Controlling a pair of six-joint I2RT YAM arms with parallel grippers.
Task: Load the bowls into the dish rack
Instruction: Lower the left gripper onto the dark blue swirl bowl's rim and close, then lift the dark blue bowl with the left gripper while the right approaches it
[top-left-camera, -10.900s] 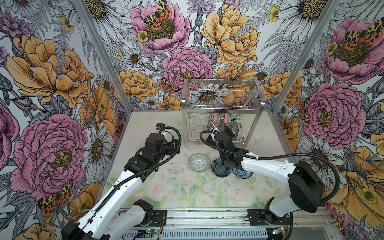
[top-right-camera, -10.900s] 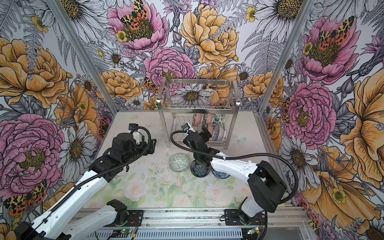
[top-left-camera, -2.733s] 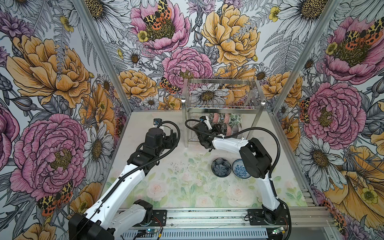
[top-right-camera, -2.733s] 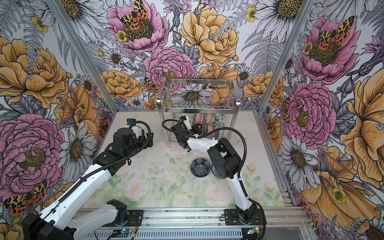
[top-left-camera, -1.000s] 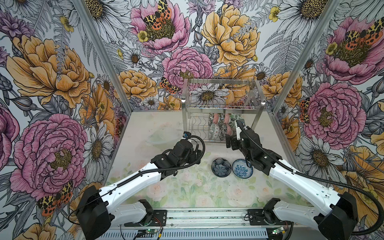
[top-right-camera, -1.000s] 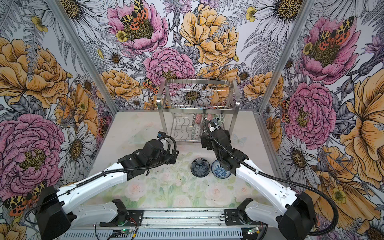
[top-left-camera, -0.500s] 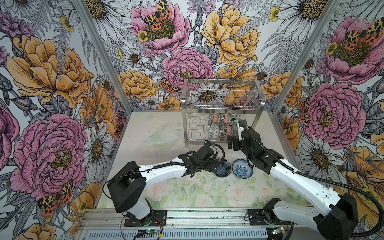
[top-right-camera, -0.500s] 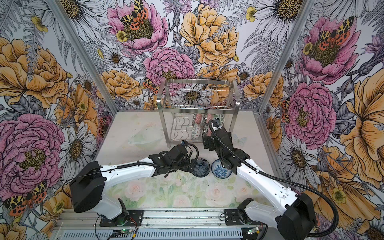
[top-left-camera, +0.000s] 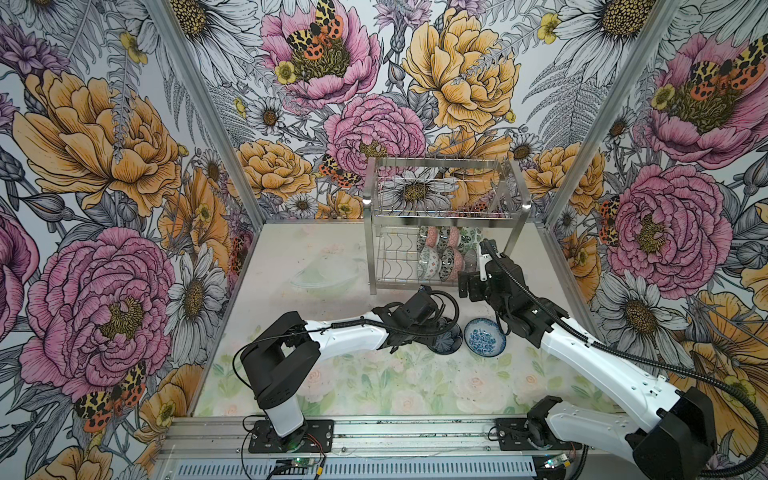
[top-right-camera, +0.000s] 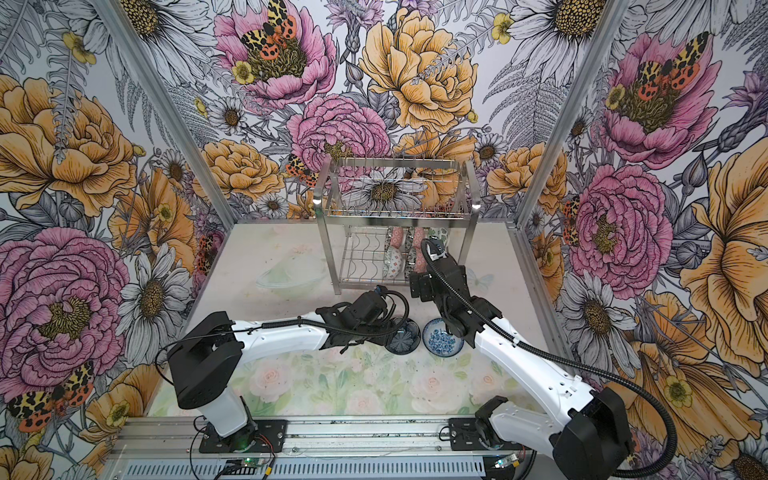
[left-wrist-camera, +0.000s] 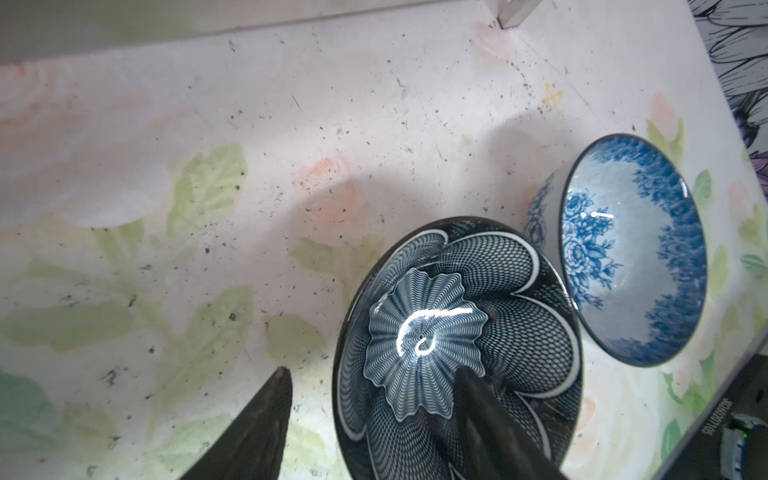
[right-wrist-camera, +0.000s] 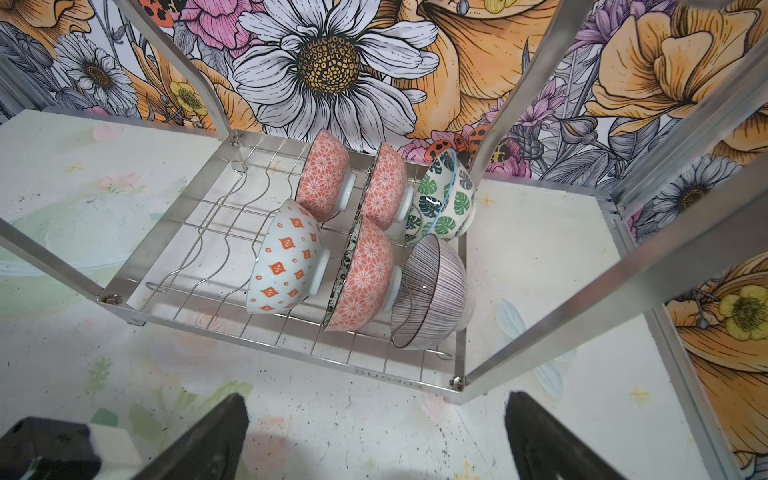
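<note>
Two bowls stand on the table in both top views. One is a dark navy netted-pattern bowl (top-left-camera: 448, 340) (top-right-camera: 402, 338) (left-wrist-camera: 519, 291); the other, just to its right, is a blue floral bowl (top-left-camera: 485, 337) (top-right-camera: 443, 338) (left-wrist-camera: 631, 249). My left gripper (top-left-camera: 444, 332) (left-wrist-camera: 374, 372) is open and straddles the navy bowl's rim. One finger is inside the bowl and the other stands outside with a gap to the rim. The dish rack (top-left-camera: 370, 199) (top-right-camera: 322, 199) (right-wrist-camera: 291, 353) holds several bowls on edge on its lower shelf, among them a striped bowl (right-wrist-camera: 432, 291). My right gripper (top-left-camera: 482, 255) (right-wrist-camera: 376, 398) hangs open and empty before the rack.
A faint pale-green bowl shape (top-left-camera: 324, 274) shows on the table left of the rack. A rack leg (left-wrist-camera: 511, 12) stands beyond the two loose bowls. Flowered walls close in the back and both sides. The rack's left slots (right-wrist-camera: 216, 232) hold nothing.
My left arm has reached right and come down over the navy bowl, and its jaws have narrowed around the rim. The right arm has swung right and back.
</note>
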